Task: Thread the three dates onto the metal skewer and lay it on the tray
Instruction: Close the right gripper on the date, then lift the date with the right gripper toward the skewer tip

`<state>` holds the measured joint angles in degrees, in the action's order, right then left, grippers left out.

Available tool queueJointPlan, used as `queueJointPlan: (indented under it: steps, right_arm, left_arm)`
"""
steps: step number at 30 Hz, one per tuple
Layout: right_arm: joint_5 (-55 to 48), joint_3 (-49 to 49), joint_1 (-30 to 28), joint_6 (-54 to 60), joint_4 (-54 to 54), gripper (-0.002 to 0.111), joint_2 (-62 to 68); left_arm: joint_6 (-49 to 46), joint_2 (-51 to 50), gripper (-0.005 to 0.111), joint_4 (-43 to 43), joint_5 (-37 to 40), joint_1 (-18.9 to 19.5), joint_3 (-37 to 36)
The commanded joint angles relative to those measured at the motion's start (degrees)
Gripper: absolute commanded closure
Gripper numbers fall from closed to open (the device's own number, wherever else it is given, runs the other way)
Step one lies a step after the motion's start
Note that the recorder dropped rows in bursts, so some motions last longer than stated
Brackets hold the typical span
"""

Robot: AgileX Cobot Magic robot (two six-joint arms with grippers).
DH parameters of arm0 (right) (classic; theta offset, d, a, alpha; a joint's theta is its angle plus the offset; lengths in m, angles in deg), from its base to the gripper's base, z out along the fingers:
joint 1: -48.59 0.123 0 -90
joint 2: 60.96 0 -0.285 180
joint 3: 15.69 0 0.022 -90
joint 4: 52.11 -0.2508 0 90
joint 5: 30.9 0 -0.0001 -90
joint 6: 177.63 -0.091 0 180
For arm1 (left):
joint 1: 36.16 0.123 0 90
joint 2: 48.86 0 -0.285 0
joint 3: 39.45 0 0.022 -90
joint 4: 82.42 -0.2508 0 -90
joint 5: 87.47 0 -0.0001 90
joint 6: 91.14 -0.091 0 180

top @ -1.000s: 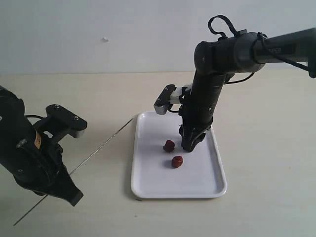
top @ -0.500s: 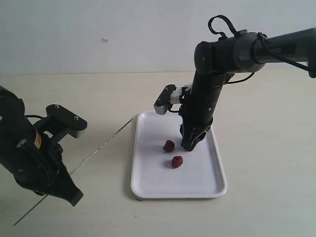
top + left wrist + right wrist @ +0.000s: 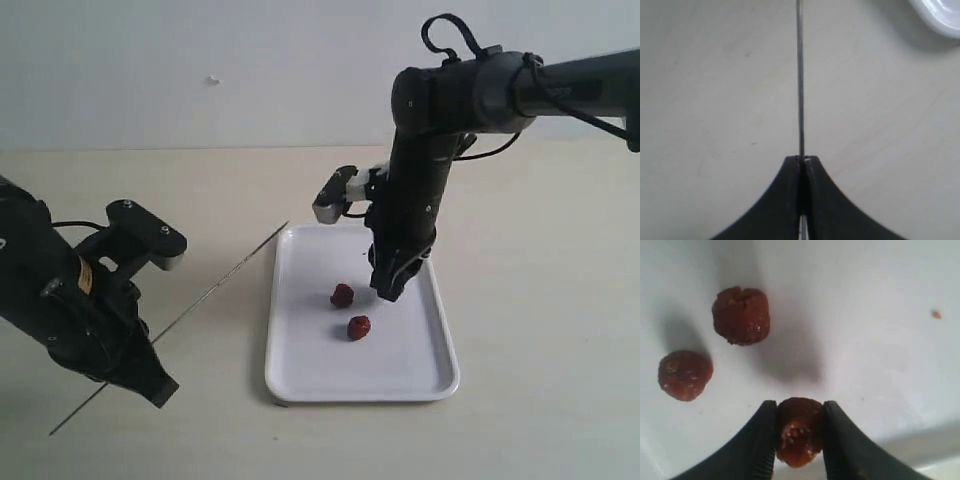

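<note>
first date lifted, skewer held ready

exterior view: right hand [image 3: 388,290] just above the tray [image 3: 285,380], two dates [image 3: 343,295] lying on it; left hand [image 3: 158,390] holds the metal skewer [image 3: 215,285], tip near the tray's far left corner. left wrist view: hand clamped on the skewer. right wrist view: hand narrowed around the third date [image 3: 797,432]. next, date must meet tip squarely. compared with a second ago, right hand sits higher, skewer nearer.

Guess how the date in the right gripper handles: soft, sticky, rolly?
The held date looks wrinkled, pinched in the right gripper: probably soft and light. Pale flecks on its flesh hint at stickiness. Roundish like the two loose dates, it may roll.
</note>
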<state>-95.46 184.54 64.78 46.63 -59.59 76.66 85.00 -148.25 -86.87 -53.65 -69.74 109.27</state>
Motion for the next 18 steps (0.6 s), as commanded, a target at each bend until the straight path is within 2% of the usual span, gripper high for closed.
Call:
queueJointPlan:
  steps: [1,6,18]
  right_arm:
    - [-4.7,4.1,0.1,-3.0,0.2,0.079,-1.1]
    - [-5.4,7.5,-1.2,-4.1,-4.0,0.079,-1.1]
    - [-5.4,8.9,-12.3,-3.9,-30.9,0.079,-1.1]
  left_arm:
    - [-2.1,-0.1,0.107,-1.1,-2.3,0.5,-1.6]
    - [-2.1,-0.1,0.107,-2.6,-6.3,0.5,-2.4]
    - [-2.2,-0.1,0.107,-5.4,-13.6,0.5,-5.1]
